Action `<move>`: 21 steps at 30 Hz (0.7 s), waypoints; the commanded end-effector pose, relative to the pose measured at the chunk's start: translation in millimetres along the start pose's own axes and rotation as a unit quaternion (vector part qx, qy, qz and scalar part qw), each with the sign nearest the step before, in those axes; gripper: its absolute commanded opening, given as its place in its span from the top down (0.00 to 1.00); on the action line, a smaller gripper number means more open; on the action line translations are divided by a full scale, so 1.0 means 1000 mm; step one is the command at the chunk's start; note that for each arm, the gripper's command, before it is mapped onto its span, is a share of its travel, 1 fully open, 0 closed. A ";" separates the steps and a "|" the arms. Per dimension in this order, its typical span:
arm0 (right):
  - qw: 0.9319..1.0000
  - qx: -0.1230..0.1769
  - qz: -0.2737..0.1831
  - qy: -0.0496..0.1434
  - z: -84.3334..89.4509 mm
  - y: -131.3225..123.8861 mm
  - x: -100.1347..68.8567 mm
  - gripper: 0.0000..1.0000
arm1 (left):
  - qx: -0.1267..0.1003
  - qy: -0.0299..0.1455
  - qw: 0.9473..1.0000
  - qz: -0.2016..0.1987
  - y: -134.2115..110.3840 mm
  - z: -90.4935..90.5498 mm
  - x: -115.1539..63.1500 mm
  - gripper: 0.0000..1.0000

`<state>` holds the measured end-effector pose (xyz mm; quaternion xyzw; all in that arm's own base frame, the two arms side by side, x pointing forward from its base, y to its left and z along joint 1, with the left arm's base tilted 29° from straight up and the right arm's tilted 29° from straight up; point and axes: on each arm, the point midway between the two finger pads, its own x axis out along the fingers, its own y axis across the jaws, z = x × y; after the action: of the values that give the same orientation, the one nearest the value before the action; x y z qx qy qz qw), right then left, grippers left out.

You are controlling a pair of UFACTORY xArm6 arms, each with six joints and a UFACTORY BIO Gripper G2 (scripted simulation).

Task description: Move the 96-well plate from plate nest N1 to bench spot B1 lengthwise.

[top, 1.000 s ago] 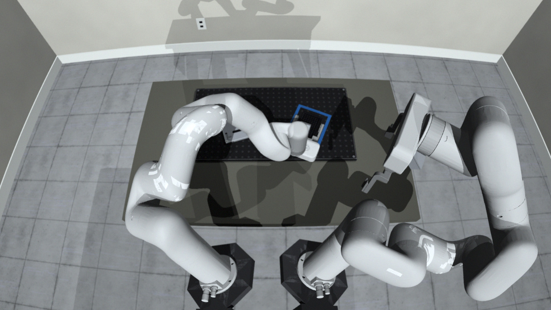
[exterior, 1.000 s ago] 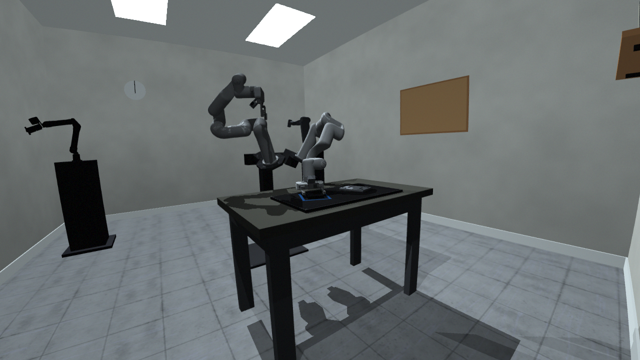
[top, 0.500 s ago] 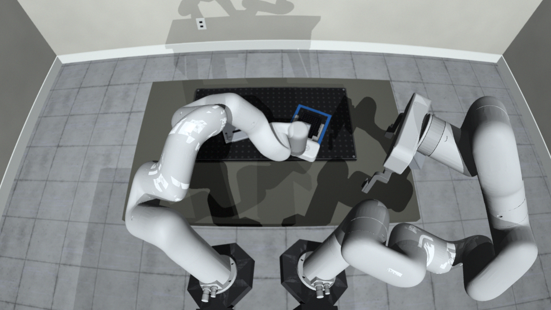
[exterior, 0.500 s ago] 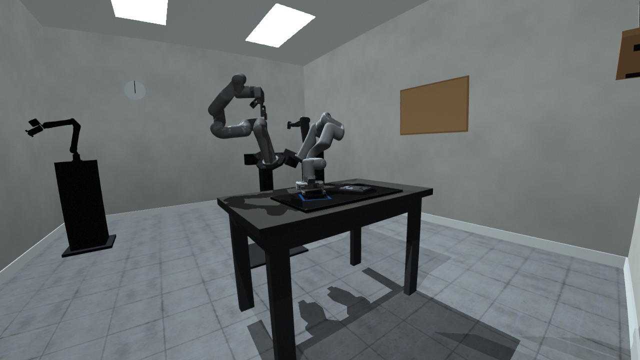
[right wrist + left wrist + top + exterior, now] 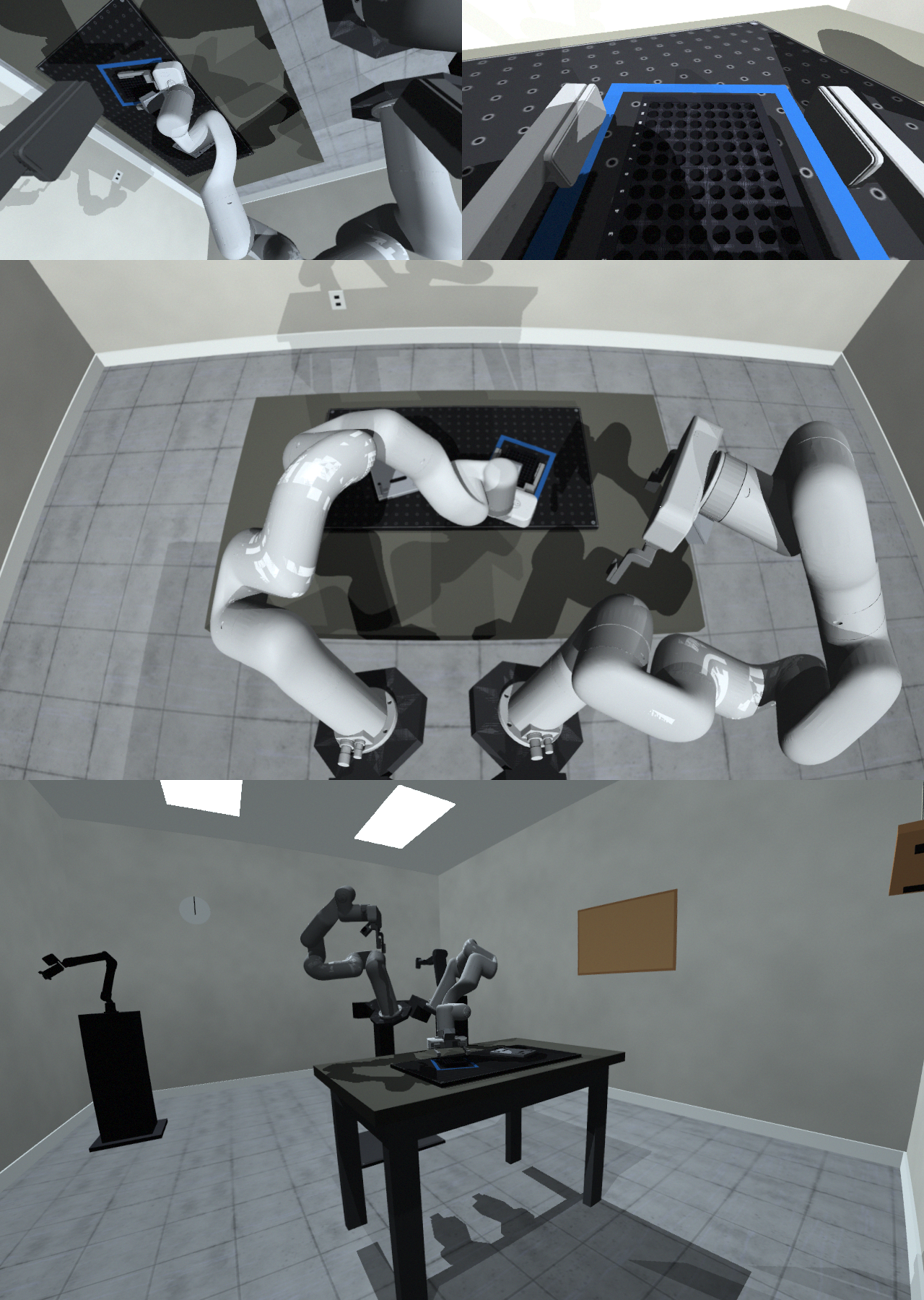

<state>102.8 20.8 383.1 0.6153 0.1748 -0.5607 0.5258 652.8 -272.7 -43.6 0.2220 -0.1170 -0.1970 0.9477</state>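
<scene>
Fingers of the left gripper (image 5: 517,468) (image 5: 452,1054) (image 5: 715,135) (image 5: 131,91) stand partway spread, one beyond each long side of the 96-well plate (image 5: 524,461) (image 5: 455,1062) (image 5: 705,173) (image 5: 130,87). Their flat pads are apart from it — a visible gap runs down either side — so this claw pinches nothing. In the left wrist view the two fingers appear over the long sides of the taped outline (image 5: 546,473) (image 5: 435,1064) (image 5: 696,88) (image 5: 110,85), above the blue strips.

The plate itself lies flat within the taped outline, its long sides running along the outline's long sides. At the far end, a narrow strip of black perforated board (image 5: 574,512) (image 5: 535,1059) (image 5: 678,54) (image 5: 90,36) shows between plate and tape. The near end is cut off in the left wrist view.

Well away from the taped outline and higher up, the right gripper (image 5: 631,531) (image 5: 375,937) (image 5: 249,126) is spread wide, with nothing between its fingers. On the same board as the outline, well apart from it, sits the pale grey plate nest (image 5: 386,487) (image 5: 513,1051) (image 5: 198,152), partly hidden by the left arm in the top view.

As for writing, small white numerals run along one long edge of the plate — 3, 4, 5, 6 and 7 can be read; those toward the far end are too small.
</scene>
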 end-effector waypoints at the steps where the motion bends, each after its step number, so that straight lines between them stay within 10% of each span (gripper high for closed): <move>1: 1.000 0.000 0.000 0.000 0.000 0.000 0.000 0.00 | 0.000 -0.002 1.000 0.000 0.000 0.011 0.002 0.63; 21: 1.000 0.000 0.000 0.000 0.000 0.000 0.000 0.00 | 0.000 -0.002 1.000 0.000 0.000 0.059 0.001 0.63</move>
<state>102.8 20.8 383.1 0.6153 0.1748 -0.5607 0.5258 637.5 -291.8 0.5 0.2218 -0.1174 -0.1971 0.9477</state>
